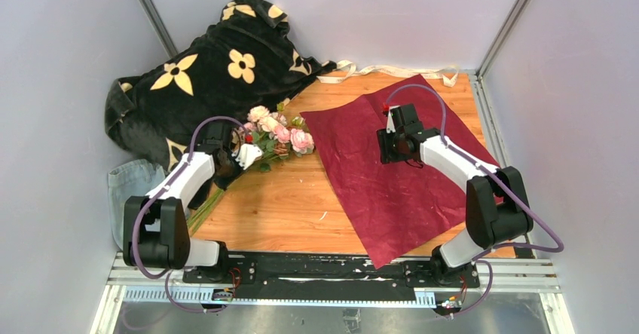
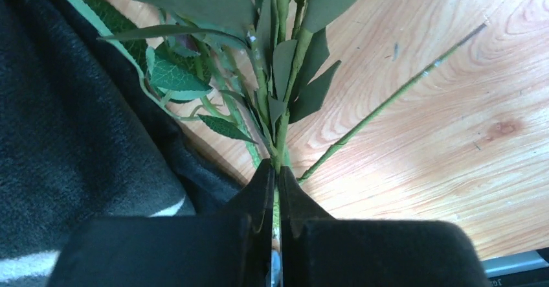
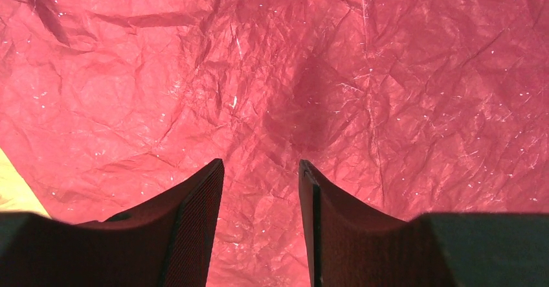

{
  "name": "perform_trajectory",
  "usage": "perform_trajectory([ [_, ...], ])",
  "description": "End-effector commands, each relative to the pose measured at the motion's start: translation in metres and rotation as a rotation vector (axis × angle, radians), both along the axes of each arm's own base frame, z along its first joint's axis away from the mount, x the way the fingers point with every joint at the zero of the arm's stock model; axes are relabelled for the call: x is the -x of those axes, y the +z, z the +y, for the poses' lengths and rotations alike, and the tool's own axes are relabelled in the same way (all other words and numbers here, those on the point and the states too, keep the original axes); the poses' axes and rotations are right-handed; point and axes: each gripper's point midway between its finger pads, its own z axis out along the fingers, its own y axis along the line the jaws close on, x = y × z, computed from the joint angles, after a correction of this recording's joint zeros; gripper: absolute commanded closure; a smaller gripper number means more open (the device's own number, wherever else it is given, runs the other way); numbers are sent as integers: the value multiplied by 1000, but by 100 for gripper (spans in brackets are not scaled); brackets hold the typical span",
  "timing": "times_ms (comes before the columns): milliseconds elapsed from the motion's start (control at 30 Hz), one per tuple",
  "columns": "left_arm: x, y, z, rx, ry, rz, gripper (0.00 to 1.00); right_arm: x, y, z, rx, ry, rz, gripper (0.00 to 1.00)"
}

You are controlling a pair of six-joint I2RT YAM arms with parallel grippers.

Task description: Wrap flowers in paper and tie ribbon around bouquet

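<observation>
The flowers (image 1: 275,132) lie on the table (image 1: 290,198) with their heads just beside the left edge of the spread maroon paper (image 1: 377,191), and the left claw (image 1: 246,155) is set on their stems just below the leaves. The right claw (image 1: 390,121) hangs over the paper's far half. The ribbon (image 1: 392,70) trails along the table's far edge, next to a black flower-patterned blanket (image 1: 211,78).

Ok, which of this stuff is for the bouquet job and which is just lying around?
For the job: flowers, maroon paper, cream ribbon.
Just lying about: black flowered blanket, blue denim cloth.
</observation>
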Motion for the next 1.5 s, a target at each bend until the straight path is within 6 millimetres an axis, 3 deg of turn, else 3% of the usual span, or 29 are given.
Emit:
perform_trajectory([
  [0, -16, 20, 2, 5, 53, -85, 100, 8, 4, -5, 33, 5, 0, 49],
  [100, -22, 51, 5, 2, 119, -152, 100, 9, 9, -5, 24, 5, -6, 49],
  [233, -35, 117, 3, 80, 215, -321, 100, 9, 26, 1, -13, 13, -41, 49],
  [333, -41, 165, 6, 123, 287, -422, 100, 8, 51, 10, -62, 41, -93, 49],
  [433, -46, 217, -7, 224, 297, -530, 100, 10, 84, 31, -127, 131, -185, 47],
  [533, -46, 263, -34, 400, 264, -598, 100, 19, 132, 73, -232, 311, -319, 39],
  [667, -35, 333, -94, 753, 152, -606, 100, 49, 221, 158, -479, 602, -560, 19],
  [767, -24, 370, -124, 950, 90, -553, 100, 80, 287, 221, -699, 777, -712, 15],
  [867, -16, 385, -135, 1042, 84, -536, 100, 98, 328, 269, -847, 869, -741, 14],
  [967, -13, 393, -138, 1072, 85, -550, 100, 100, 342, 304, -918, 900, -717, 15],
  [1067, -9, 395, -139, 1084, 77, -556, 100, 97, 344, 332, -960, 913, -681, 17],
  [1267, 0, 390, -144, 1100, 57, -529, 100, 87, 334, 362, -974, 894, -627, 25],
  [1333, 1, 388, -144, 1099, 57, -526, 100, 90, 330, 368, -983, 914, -604, 42],
  [1433, 0, 380, -144, 1098, 69, -511, 100, 92, 324, 372, -972, 933, -572, 91],
  [1467, -1, 378, -143, 1094, 77, -513, 100, 91, 322, 369, -961, 920, -569, 99],
])
